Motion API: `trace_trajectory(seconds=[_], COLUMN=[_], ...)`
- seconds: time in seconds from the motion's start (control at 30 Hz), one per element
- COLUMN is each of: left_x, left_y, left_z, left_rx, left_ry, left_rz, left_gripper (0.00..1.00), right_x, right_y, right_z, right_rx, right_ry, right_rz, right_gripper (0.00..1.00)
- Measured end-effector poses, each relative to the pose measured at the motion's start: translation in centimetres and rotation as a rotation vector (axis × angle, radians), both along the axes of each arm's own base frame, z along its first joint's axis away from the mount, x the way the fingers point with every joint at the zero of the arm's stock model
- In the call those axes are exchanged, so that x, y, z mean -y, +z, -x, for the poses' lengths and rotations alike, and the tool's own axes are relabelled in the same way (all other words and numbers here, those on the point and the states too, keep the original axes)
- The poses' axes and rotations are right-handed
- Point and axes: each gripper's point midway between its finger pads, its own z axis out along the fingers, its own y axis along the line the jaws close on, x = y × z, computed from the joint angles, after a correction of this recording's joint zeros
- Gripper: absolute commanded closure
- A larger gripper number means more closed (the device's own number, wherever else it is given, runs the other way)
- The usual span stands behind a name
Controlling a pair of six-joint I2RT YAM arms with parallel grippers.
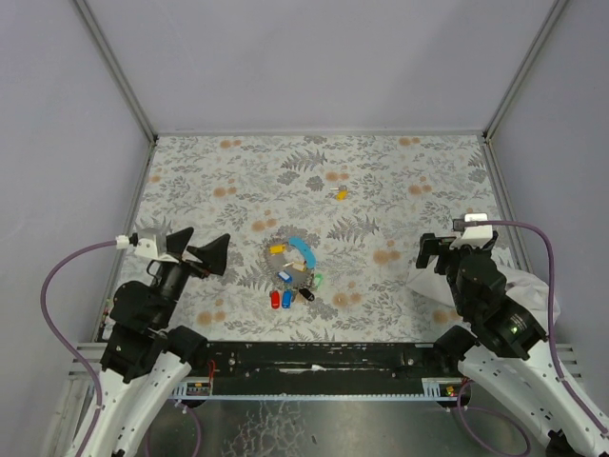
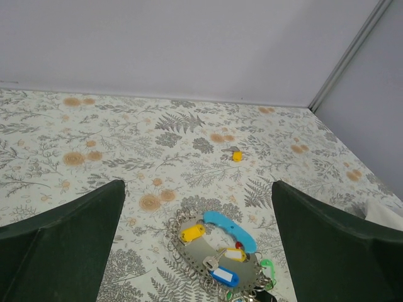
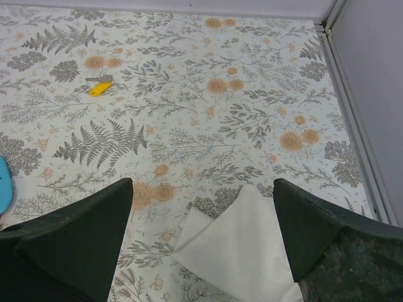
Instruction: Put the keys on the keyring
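It was a robotics lab cell: plain grey panel walls [image 1: 314,57], aluminium corner struts [image 1: 116,69], fern-printed table covering [image 1: 400,181].

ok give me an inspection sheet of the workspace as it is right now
surface: floral-print cloth lying flat, no spills seen
job's things: capped keys clustered near centre, in yellow, blue, red, green and black; loose yellow key lying apart, farther back; keyring visible at the cluster, grey with many small rings
clutter: light-blue curved strip at the cluster; white cloth on the right side
grippers: left gripper open, empty; right gripper open, empty, over the white cloth's edge
cables: purple cable on the left arm, another on the right, both away from the keys
surroundings: plain pale walls, metal frame posts
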Motion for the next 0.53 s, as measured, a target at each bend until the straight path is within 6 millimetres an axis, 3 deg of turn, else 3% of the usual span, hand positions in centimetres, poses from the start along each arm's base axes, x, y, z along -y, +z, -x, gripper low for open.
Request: trace_trajectory(seconds=[0.53], left_x=[1.4], left_y=[2.8], left_z=[2.9], left_rx=[0.156], left_ry=[-0.135], left_rz=[0.044], left_gripper=[0.00], right_x=[-0.3], right_y=[-0.1], right_z=[-0.1], right_rx=[-0.008], right_ry=[0.026], right_rz=[0.025], right_gripper=[0.01])
